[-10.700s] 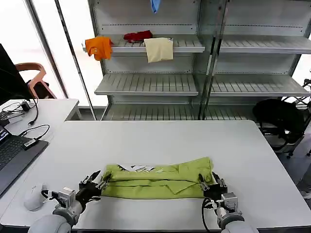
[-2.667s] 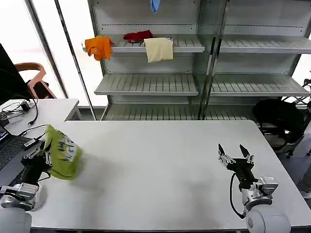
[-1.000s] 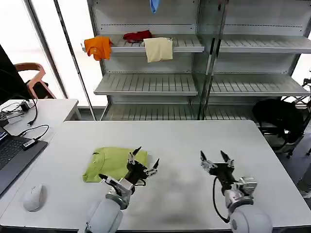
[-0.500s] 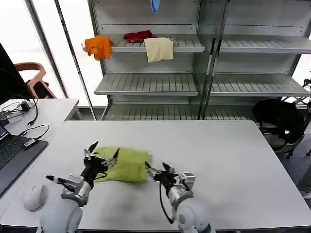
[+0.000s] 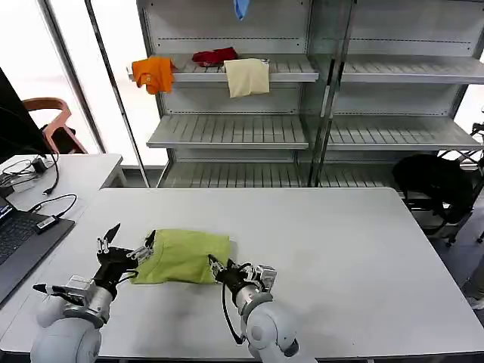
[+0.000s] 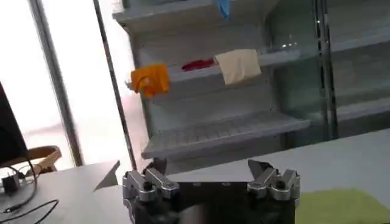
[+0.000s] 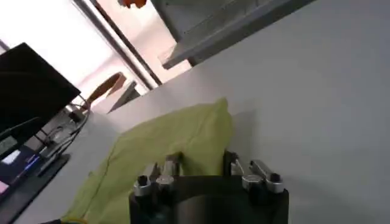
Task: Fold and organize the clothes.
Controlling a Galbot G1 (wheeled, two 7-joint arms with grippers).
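Note:
The clothes are one lime-green T-shirt (image 5: 185,255), folded into a small rectangle on the white table (image 5: 340,249), left of centre. My left gripper (image 5: 128,240) hovers open just off the shirt's left edge; in the left wrist view its fingers (image 6: 155,169) stand wide apart with nothing between them, and the shirt (image 6: 344,207) lies off to one side. My right gripper (image 5: 221,268) sits open at the shirt's front right corner. In the right wrist view the right gripper (image 7: 202,160) straddles the edge of the shirt (image 7: 170,140).
A laptop (image 5: 15,246) and cables (image 5: 53,215) lie at the table's left side. Behind the table stands a metal shelf (image 5: 234,132) with orange (image 5: 153,73), red (image 5: 214,55) and cream (image 5: 247,76) garments. A black chair (image 5: 435,181) stands at the right.
My left gripper has drawn back to the left, off the shirt. My right gripper has slid left up to the shirt's front right corner. The shirt lies folded as before.

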